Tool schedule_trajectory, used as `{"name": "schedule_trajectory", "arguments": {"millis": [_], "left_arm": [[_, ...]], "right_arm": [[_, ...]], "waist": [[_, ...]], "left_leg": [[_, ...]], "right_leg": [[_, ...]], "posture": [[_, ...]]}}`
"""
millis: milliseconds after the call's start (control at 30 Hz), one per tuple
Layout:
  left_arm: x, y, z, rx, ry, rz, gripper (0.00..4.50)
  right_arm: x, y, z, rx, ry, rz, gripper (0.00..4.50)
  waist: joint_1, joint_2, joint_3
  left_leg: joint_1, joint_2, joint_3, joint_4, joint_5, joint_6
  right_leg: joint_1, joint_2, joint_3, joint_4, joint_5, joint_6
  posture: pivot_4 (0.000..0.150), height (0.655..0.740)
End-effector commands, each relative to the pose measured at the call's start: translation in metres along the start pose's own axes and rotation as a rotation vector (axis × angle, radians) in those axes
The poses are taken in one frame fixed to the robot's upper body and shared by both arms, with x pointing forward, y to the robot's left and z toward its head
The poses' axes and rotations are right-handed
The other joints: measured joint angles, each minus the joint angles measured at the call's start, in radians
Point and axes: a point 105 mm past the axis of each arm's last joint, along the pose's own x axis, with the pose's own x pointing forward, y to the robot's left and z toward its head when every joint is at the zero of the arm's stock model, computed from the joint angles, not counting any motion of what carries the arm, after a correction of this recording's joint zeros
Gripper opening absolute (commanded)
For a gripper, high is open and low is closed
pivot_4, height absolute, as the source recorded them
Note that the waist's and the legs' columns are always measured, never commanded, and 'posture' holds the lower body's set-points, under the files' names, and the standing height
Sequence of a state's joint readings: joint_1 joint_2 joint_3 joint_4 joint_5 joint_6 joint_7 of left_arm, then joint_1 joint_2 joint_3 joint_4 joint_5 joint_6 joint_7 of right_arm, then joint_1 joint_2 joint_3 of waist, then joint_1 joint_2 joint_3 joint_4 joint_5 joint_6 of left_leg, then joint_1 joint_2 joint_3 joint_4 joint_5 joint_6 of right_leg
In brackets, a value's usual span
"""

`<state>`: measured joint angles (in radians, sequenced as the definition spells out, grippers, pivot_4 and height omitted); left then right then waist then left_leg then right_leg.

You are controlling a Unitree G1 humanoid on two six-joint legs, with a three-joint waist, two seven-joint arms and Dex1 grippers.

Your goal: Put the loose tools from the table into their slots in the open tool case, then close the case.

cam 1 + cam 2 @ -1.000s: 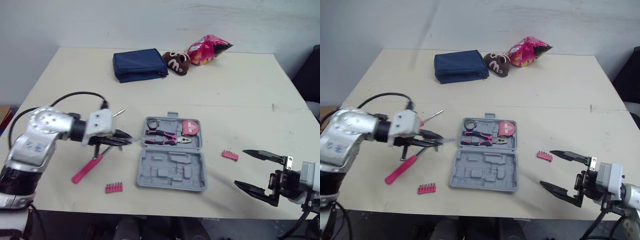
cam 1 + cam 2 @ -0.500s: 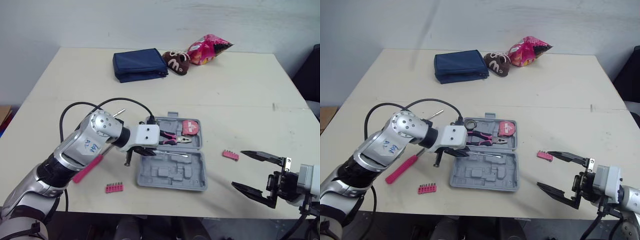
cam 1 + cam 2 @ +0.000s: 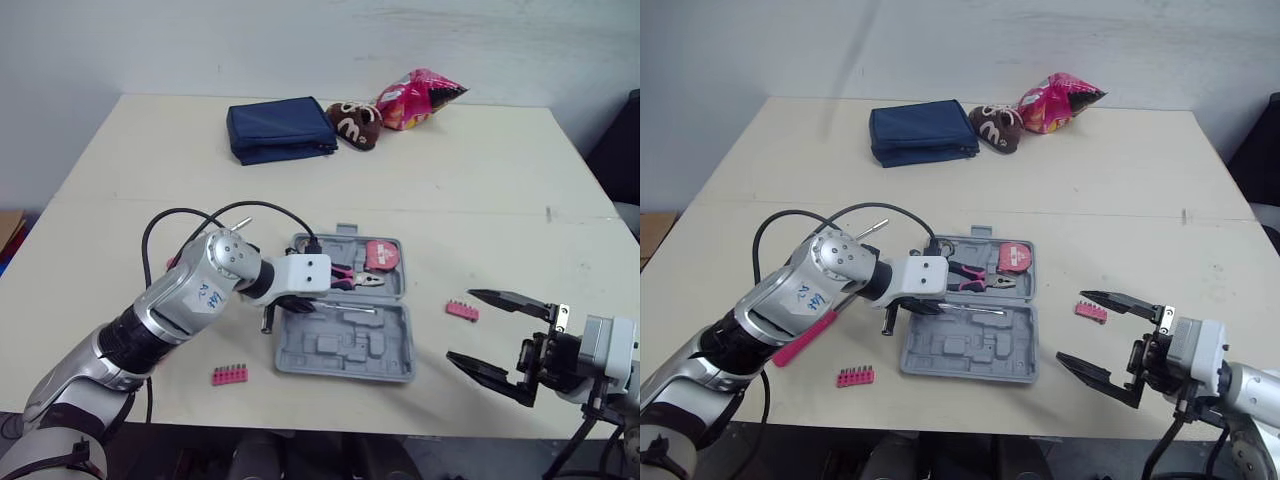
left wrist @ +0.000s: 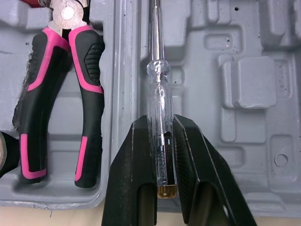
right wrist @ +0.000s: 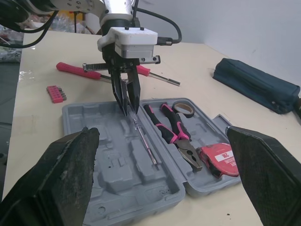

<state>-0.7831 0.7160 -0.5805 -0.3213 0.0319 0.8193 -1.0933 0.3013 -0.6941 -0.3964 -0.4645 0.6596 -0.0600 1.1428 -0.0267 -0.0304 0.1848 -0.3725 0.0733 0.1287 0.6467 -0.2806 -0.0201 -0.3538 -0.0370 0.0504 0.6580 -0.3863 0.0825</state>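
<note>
Screwdriver (image 4: 156,89), clear-handled, is clamped by its handle between my left gripper's (image 4: 160,125) fingers, shaft reaching out past the fingertips. Its long axis runs along the tool case's (image 3: 345,345) hinge, tip pointing to my right, just beside the pliers (image 3: 345,277). My right gripper (image 3: 459,324) hangs spread wide, well apart, near a pink bit strip (image 3: 461,310).

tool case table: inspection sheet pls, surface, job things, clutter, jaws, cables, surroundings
surface: beige table top, seam across it
job's things: open grey plastic tool case holds pink-and-black pliers, red tape measure, black tape roll; two pink-handled screwdrivers and two pink bit strips loose
clutter: navy fabric pouch, brown plush toy, pink snack bag, far side
jaws: left jaws shut on clear-handled screwdriver over the case; right jaws open
cables: black cable arcs up beside the case
surroundings: pale wall behind
</note>
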Motion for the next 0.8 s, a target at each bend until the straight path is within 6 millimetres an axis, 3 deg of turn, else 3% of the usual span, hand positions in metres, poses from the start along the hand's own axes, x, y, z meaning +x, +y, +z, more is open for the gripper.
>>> {"name": "schedule_trajectory", "arguments": {"millis": [33,400,433,567,800], "left_arm": [[-0.002,0.001,0.004,0.038,0.015,0.014,0.01],[0.003,0.004,0.013,0.081,-0.013,0.027,0.01],[0.002,0.004,0.015,0.087,-0.024,0.028,0.97],[-0.008,0.003,0.028,0.155,-0.092,0.032,2.62],[-0.027,0.000,0.046,0.139,-0.351,-0.001,2.62]], "right_arm": [[0.003,0.002,0.006,-0.017,-0.017,0.009,4.50],[0.002,0.006,0.007,-0.009,-0.021,0.004,4.50],[0.002,0.006,0.007,-0.007,-0.021,0.004,4.50],[0.003,0.009,0.009,-0.005,-0.022,0.007,4.50],[0.005,0.014,0.013,0.014,-0.021,0.008,4.50]], "waist": [[0.000,0.000,0.000],[0.000,0.000,0.000],[0.000,0.000,0.000],[0.000,0.000,0.000],[-0.001,0.000,0.000]], "left_leg": [[0.000,0.000,0.000,0.000,0.000,0.000],[0.000,0.000,0.000,0.000,0.000,0.000],[0.000,0.000,0.000,0.000,0.000,0.000],[0.000,0.000,0.000,0.000,0.000,0.000],[0.000,0.000,0.000,0.000,0.000,0.000]], "right_leg": [[0.000,0.000,0.000,0.000,0.000,0.000],[0.000,0.000,0.000,0.000,0.000,0.000],[0.000,0.000,0.000,0.000,0.000,0.000],[0.000,0.000,0.000,0.000,0.000,0.000],[0.000,0.000,0.000,0.000,0.000,0.000]], "posture": [[0.150,0.7400],[0.150,0.7400],[0.150,0.7400],[0.150,0.7400],[0.150,0.7400]]}}
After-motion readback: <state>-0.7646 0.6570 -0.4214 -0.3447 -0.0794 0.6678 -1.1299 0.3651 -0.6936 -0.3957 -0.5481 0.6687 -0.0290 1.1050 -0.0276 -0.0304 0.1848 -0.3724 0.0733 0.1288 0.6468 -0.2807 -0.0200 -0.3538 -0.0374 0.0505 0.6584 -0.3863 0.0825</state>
